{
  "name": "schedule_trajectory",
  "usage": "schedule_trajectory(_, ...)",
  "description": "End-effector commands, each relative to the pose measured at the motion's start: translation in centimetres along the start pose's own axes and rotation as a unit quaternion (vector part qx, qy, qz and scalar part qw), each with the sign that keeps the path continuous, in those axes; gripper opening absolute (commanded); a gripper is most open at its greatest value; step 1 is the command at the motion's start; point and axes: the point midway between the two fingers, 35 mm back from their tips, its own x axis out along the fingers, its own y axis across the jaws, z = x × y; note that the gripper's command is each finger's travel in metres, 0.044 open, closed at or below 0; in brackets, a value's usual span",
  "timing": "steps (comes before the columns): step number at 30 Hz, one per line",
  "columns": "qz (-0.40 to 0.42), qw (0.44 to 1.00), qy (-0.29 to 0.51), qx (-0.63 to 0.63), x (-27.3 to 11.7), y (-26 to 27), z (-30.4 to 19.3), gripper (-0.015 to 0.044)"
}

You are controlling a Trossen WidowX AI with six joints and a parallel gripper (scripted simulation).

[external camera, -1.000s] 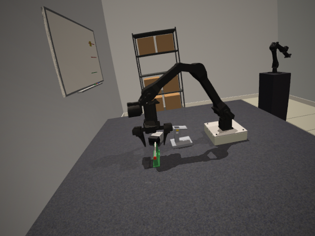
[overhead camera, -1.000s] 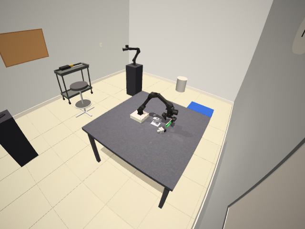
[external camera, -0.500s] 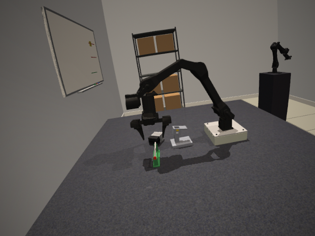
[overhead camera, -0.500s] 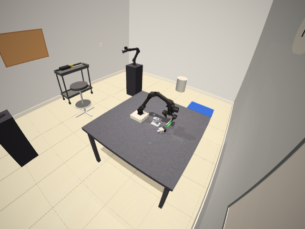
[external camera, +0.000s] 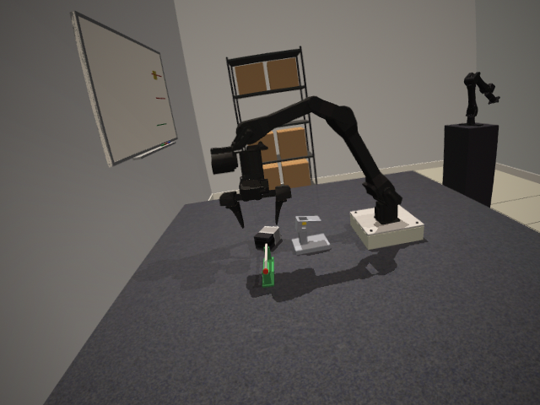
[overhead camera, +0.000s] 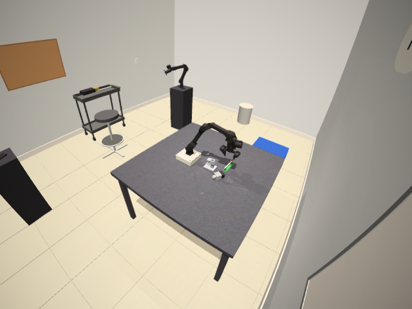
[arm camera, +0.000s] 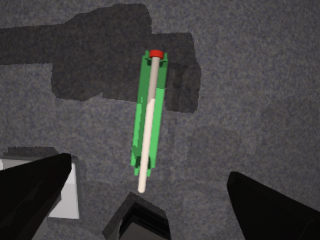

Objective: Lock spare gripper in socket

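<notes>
The lock pin (overhead camera: 228, 164) (external camera: 266, 257) (arm camera: 147, 135), pale with a red head (external camera: 265, 271) (arm camera: 156, 53), lies lengthwise on the green cradle (overhead camera: 227, 168) (external camera: 269, 279) (arm camera: 159, 115). Its headless end sticks out past the cradle. My gripper (overhead camera: 229, 156) (external camera: 260, 225) (arm camera: 151, 171) is open and empty, above the table near the pin's headless end, touching nothing. The spare gripper (overhead camera: 217, 175) (external camera: 270, 232) (arm camera: 145, 222), white and black, lies on the table near that end. The pale grey mount (overhead camera: 210, 167) (external camera: 311, 244) (arm camera: 70, 192) stands upright; no pin shows through its socket (external camera: 311, 218).
The arm's cream base box (overhead camera: 188, 158) (external camera: 394, 236) stands on the dark table (overhead camera: 186, 192) (external camera: 305, 348), with the mount between it and the cradle. The mount stands close to the spare gripper. The arm's shadow falls across the cradle area.
</notes>
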Motion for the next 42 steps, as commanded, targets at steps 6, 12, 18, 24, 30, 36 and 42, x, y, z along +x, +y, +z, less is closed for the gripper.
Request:
schedule_trajectory(6,-0.003,1.000,0.001,0.005,-2.4,-0.1,0.0,0.0440)
schedule_trajectory(12,-0.008,0.984,0.056,0.167,-1.8,-0.4,-10.6,0.0440)
schedule_trajectory(18,-0.009,0.969,0.079,0.233,-1.6,0.4,-14.9,0.0440)
schedule_trajectory(24,-0.008,0.969,0.079,0.233,-0.2,0.2,-15.2,0.0440)
schedule_trajectory(30,-0.008,0.969,0.078,0.234,3.7,0.2,-15.7,0.0440)
schedule_trajectory(36,-0.007,0.969,0.078,0.234,5.4,0.2,-15.7,0.0440)
schedule_trajectory(42,-0.007,0.969,0.078,0.234,6.2,0.2,-15.8,0.0440)
